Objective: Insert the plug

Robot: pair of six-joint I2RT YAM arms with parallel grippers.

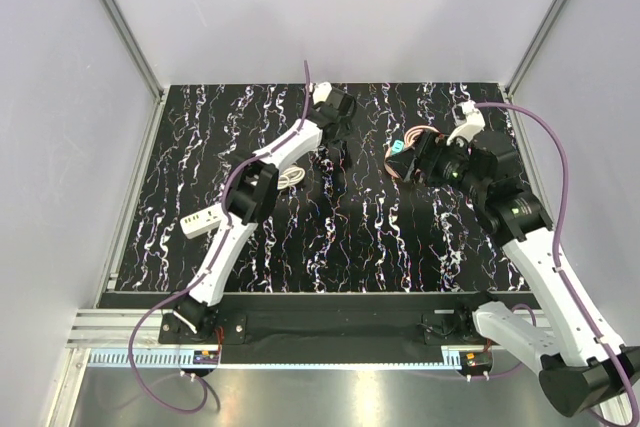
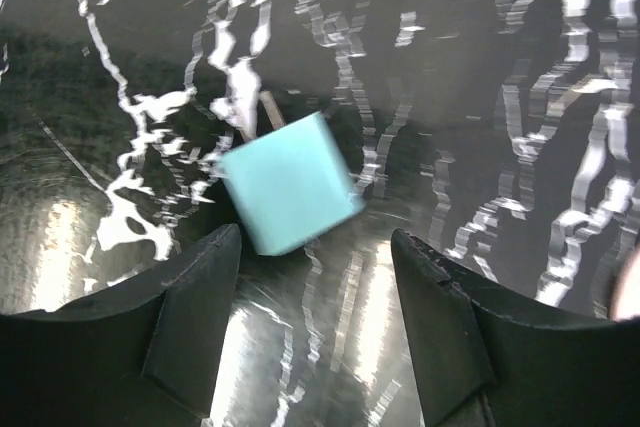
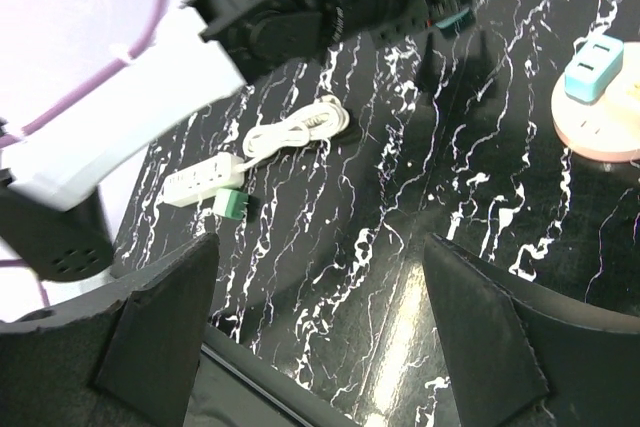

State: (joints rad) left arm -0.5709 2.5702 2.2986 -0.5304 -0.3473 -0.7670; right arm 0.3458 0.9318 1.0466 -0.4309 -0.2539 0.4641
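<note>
No readable text or numbers; plug [image 2: 290, 182] blurred, power strip [image 3: 203, 183] markings too small.

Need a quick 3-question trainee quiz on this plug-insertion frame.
1. True or false: the left hand is shut on the small teal cube-shaped plastic plug.
2. What lies right beside the white plastic power strip? A) bright green cube B) pink disc C) the teal plug
3. Fill in: the right hand holds ____.
Key: 1 false, it is open; 2 A; 3 nothing.
</note>
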